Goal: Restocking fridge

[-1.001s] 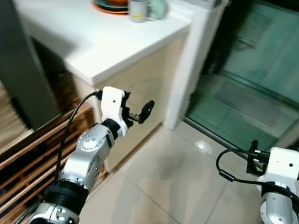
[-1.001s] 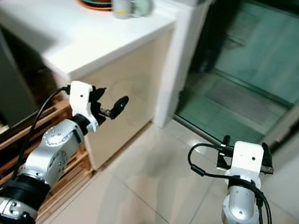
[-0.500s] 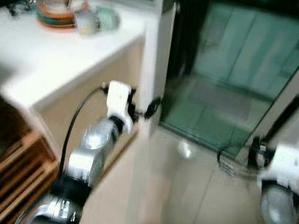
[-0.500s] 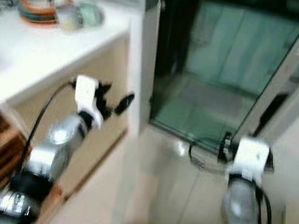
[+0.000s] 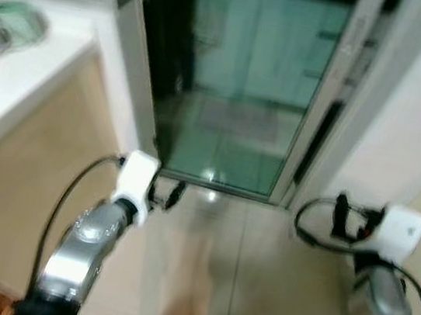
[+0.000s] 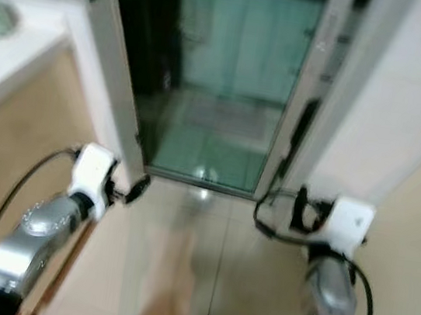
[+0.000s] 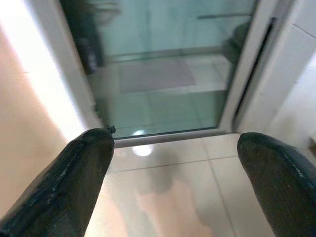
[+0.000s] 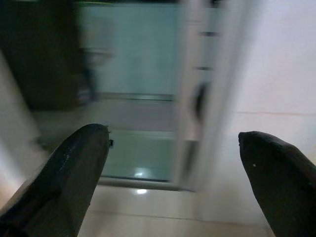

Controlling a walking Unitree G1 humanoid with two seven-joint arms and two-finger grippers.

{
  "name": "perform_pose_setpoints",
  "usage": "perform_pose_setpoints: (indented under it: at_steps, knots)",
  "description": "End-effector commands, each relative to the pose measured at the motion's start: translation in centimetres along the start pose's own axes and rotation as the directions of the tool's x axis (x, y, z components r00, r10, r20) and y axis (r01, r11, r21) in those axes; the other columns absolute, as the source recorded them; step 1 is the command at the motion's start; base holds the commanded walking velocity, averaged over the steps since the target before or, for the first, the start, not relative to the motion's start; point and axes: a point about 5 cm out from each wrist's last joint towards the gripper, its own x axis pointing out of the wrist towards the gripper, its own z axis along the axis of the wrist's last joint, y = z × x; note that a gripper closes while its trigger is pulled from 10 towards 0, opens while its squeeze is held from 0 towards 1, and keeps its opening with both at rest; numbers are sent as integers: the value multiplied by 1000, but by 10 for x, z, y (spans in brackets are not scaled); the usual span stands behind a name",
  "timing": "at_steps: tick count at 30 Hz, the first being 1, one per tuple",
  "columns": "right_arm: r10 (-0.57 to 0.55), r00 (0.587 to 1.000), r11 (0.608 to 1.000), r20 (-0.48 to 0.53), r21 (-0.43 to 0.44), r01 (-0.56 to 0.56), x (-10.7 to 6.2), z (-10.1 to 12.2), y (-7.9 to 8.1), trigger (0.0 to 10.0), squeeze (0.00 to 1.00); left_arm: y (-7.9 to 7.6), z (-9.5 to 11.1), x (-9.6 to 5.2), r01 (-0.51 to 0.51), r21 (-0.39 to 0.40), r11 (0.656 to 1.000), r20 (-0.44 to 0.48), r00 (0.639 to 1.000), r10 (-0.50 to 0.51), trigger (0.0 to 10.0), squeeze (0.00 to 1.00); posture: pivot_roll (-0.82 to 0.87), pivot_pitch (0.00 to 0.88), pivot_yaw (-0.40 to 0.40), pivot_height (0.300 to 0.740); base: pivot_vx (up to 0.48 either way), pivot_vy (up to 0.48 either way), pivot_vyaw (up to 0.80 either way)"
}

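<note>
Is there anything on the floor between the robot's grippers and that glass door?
Nothing visible is. The left gripper and right gripper are both open and hold nothing, and only bare tiled floor lies between them and the glass door. No fridge is visible here.

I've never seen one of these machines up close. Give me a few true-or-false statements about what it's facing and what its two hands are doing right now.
1. Both tools are empty. True: the left tool and the right tool each have fingers spread wide with nothing between them.
2. A glass sliding door stands ahead. True.
3. The left tool grips a mug. False: it holds nothing.
4. The floor is carpeted. False: it is glossy pale tile.
5. A white counter lies to the robot's right. False: it is on its left.
</note>
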Motion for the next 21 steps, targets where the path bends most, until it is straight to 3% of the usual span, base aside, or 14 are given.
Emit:
perform_pose_setpoints:
  at_steps: [1, 9, 13, 21]
  knots:
    - [25, 1000, 1000, 14, 11, -25, 3, 7, -2, 10000, 737, -3, 13, -9, -5, -3, 1000, 38, 999, 5, 10000, 0, -83, 0, 51, 731, 0, 0, 0]
    - [26, 1000, 999, 6, 22, -26, 7, 9, -3, 10000, 737, -12, 21, -8, -17, -24, 1000, 55, 998, 18, 10000, 0, -74, 0, 38, 731, 0, 0, 0]
    - [-16, 999, 1000, -29, 6, 16, 2, 4, -9, 10000, 725, -17, 14, -10, 36, -29, 999, -8, 999, -36, 10000, 0, -84, 0, 43, 731, 0, 0, 0]
    - [-1, 999, 1000, -42, -10, 0, 2, 1, -8, 10000, 729, -13, 16, -8, -1, -28, 1000, 7, 1000, 2, 10000, 0, -85, 0, 44, 731, 0, 0, 0]
